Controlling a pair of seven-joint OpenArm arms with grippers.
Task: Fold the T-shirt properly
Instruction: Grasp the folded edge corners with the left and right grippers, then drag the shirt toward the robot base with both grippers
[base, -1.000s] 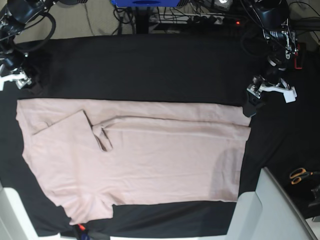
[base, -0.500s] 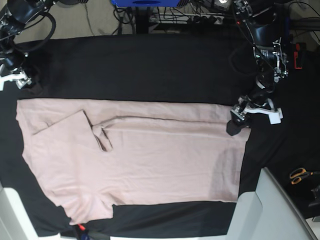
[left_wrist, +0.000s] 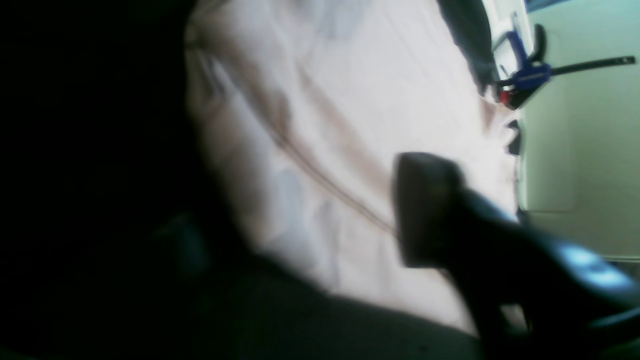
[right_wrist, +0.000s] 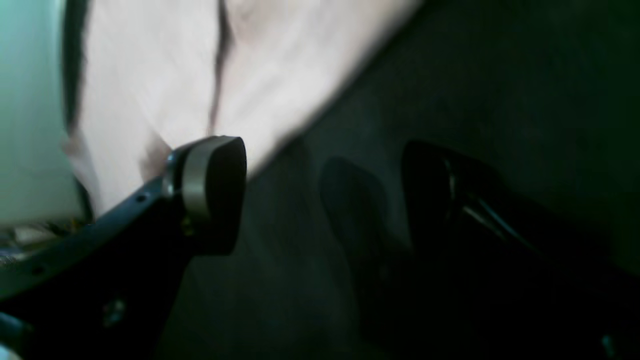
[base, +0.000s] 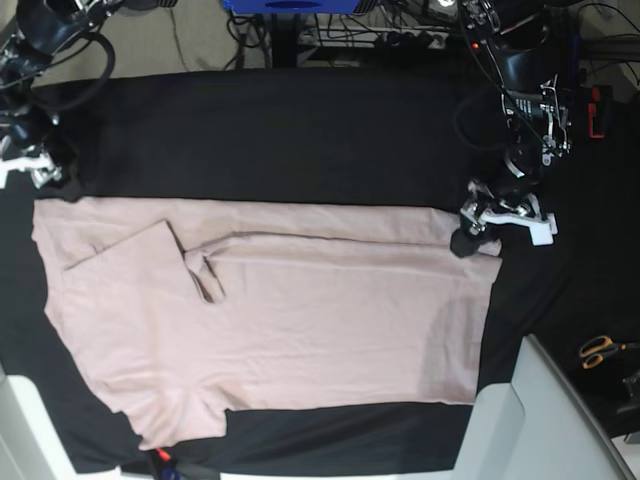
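We are seeing one pink T-shirt (base: 270, 310) lying flat mid-frame on the black table cover (base: 290, 130). Our left gripper (base: 468, 238) is touching its right edge, jaws unclear. Our right gripper (right_wrist: 325, 195), upper left, is gaping, holding nothing.

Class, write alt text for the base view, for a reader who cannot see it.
A pale pink T-shirt lies spread on a black table cover. The left gripper rests at its far corner; the right gripper sits open near the opposite far corner.
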